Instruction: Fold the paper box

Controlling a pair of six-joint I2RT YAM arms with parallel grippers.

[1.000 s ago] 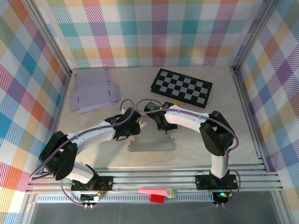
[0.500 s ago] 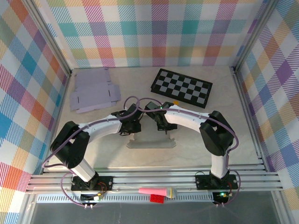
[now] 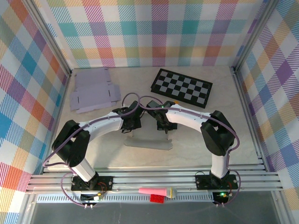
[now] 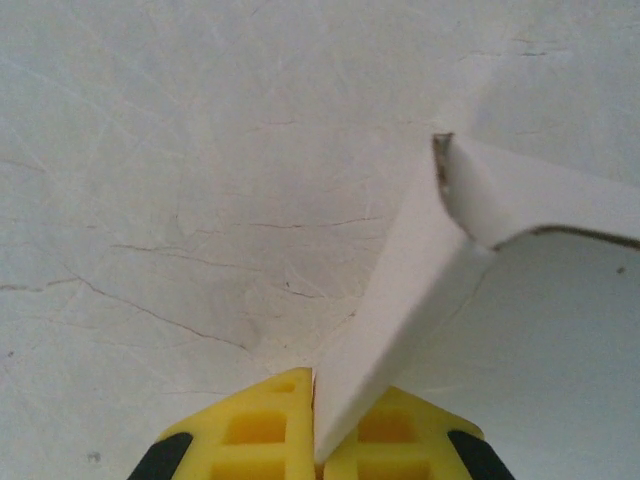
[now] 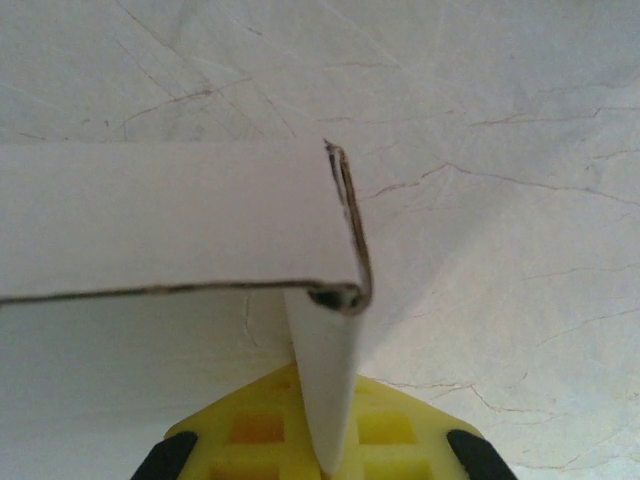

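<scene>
1. Left gripper pinches a paper box flap at 11 o'clock; right gripper pinches another at 1 o'clock.
2. The paper box lies central on the table.
3. Risk: uneven pulls tear flaps or slip.

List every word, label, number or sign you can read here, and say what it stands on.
There is no readable text.
paper box: plain, no print.
flat cardboard sheets: plain, no print.
checkerboard: squares only, no letters or numbers.
pink item and red block by the front rail: too small to tell any marking.
</scene>
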